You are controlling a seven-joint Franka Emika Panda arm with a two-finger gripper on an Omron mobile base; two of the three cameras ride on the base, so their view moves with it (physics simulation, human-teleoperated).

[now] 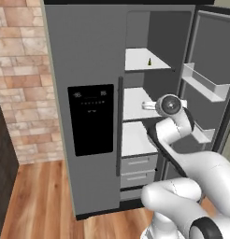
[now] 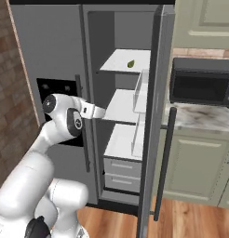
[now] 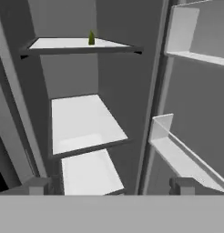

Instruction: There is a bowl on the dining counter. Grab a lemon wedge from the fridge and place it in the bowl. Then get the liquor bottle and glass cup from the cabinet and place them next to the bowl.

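Note:
The grey fridge has its right door swung open. The tiny yellowish-green lemon wedge sits alone on the top white shelf. My gripper is at the mouth of the fridge, level with the middle shelf and below the wedge. Its fingertips stand wide apart, open and holding nothing. A sage-green wall cabinet hangs at the upper right with its doors shut. The bowl, dining counter, liquor bottle and glass cup are out of view.
White bins jut from the open door close to the right of my hand. Grey drawers fill the fridge's bottom. A black microwave sits on a marble worktop over green base cabinets. A brick wall stands left.

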